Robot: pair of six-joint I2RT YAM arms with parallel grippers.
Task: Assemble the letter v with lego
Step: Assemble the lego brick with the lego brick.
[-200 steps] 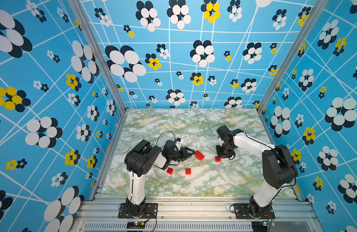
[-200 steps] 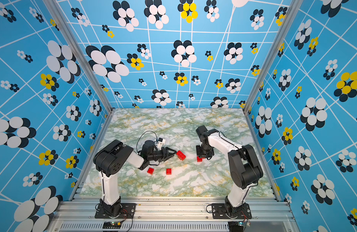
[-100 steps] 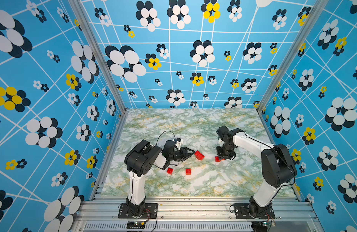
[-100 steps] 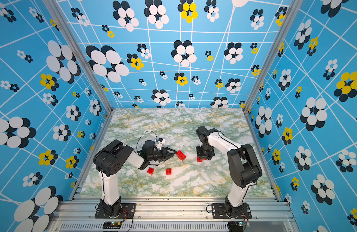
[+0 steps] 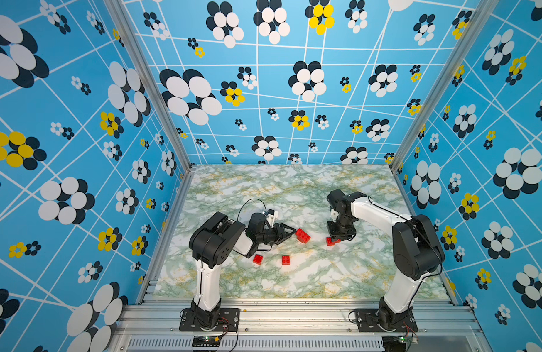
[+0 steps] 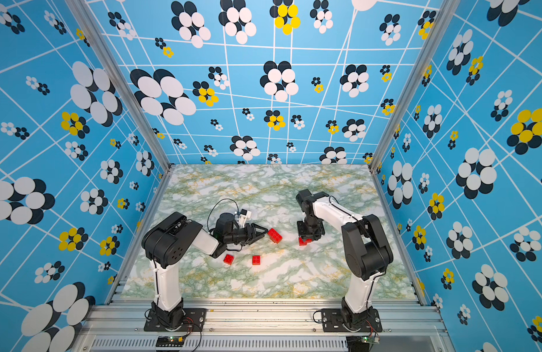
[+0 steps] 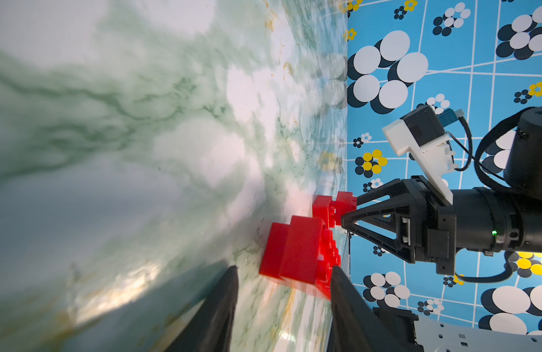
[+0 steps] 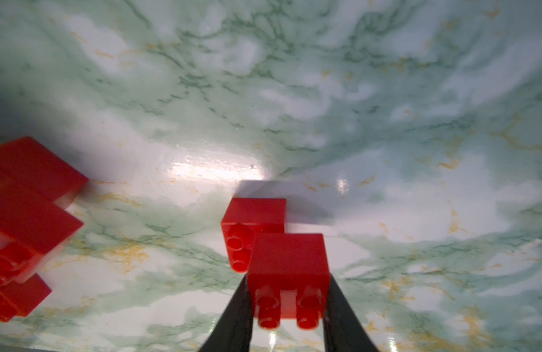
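Note:
A stepped clump of joined red lego [image 5: 302, 235] [image 6: 274, 235] lies mid-table, right at the tips of my left gripper [image 5: 289, 234]. In the left wrist view that gripper [image 7: 283, 274] is open; the clump [image 7: 297, 256] sits just past its fingertips, close against one finger [image 7: 349, 304]. My right gripper [image 5: 339, 236] [image 8: 288, 275] is shut on a short red brick [image 8: 289, 265], held low and overlapping a second short brick [image 8: 251, 225] on the table. Both bricks show as one red patch [image 5: 332, 241] in a top view. No finished letter v is in view.
Two loose short red bricks [image 5: 257, 259] [image 5: 285, 260] lie on the marble-patterned table [image 5: 294, 283], in front of the left gripper. Blue flowered walls close the table on three sides. The right gripper [image 7: 349, 213] also shows in the left wrist view.

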